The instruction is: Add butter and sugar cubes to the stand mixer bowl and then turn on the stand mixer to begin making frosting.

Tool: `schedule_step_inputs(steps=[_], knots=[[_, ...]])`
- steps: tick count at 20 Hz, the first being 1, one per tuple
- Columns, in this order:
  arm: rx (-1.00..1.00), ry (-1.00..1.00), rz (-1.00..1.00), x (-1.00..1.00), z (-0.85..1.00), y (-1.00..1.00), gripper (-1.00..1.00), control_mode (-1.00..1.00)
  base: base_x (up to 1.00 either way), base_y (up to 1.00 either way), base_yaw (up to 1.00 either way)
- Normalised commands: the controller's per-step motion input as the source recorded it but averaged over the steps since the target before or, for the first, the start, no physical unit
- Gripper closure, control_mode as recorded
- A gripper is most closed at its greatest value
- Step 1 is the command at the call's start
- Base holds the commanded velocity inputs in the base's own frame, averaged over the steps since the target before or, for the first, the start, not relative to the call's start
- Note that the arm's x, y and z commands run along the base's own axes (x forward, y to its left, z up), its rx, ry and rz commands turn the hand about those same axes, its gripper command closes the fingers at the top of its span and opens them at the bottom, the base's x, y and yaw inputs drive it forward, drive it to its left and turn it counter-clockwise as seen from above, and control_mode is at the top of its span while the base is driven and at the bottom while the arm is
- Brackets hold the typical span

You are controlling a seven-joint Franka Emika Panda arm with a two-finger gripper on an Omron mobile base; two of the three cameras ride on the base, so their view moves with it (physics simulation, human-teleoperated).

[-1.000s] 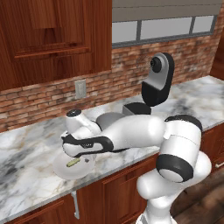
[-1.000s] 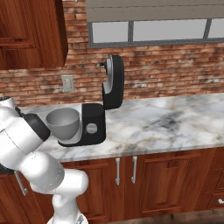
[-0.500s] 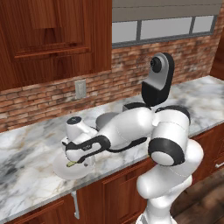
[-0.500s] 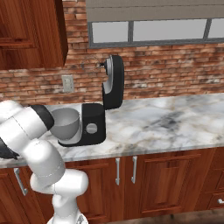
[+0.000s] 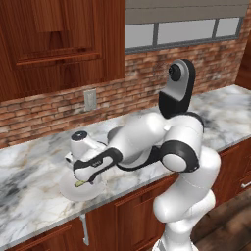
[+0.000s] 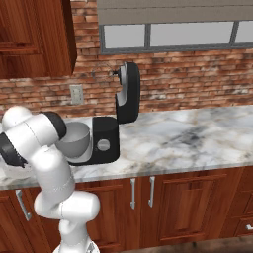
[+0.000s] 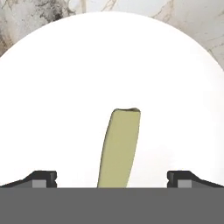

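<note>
in the left base view, the white robot arm bends down low over a flat round white plate [image 5: 73,191] on the grey and white marble counter [image 5: 29,171]. the dark two-finger gripper [image 5: 84,181] hangs just over the plate. a small thin yellowish-green stick of butter [image 5: 80,184] lies on the plate right at the finger tips. behind the arm, the rounded head of the blocky black stand mixer [image 5: 177,88] stands tipped up. this looks like the first step, picking up the butter. no sugar cubes can be made out here.

in the right base view, the stand mixer [image 6: 111,133] sits on the counter with its head tilted back and a round grey knob [image 6: 103,145] on its side. the round grey metal stand mixer bowl [image 6: 75,141] sits in the base, well apart from the plate. the part of its inside that shows looks empty, but the arm hides some of it, so that is not sure.

in the hand view, the plate [image 7: 52,78] is right below. the butter [image 7: 120,146] lies flat on it, pointing away from the hand, between the two small dark finger tips [image 7: 40,178]. the fingers stand wide apart and hold nothing, with bare plate on each side of the stick. nothing else is on the plate here.

next, the hand likely needs to go down a little more, squeeze the stick gently, lift it, and carry it to the bowl.
</note>
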Motion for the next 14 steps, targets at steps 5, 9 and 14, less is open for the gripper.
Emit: schedule_step_inputs(steps=[5,9,14], knots=[[-0.02,0.0,0.0,0.02,-0.36,0.16,-1.0,-1.0,0.0,0.0,0.0],[-0.02,0.01,0.0,0.01,-0.41,0.12,-1.0,-1.0,0.0,0.0,0.0],[-0.01,0.0,0.0,0.04,-0.36,0.07,-1.0,-1.0,0.0,0.0,0.0]])
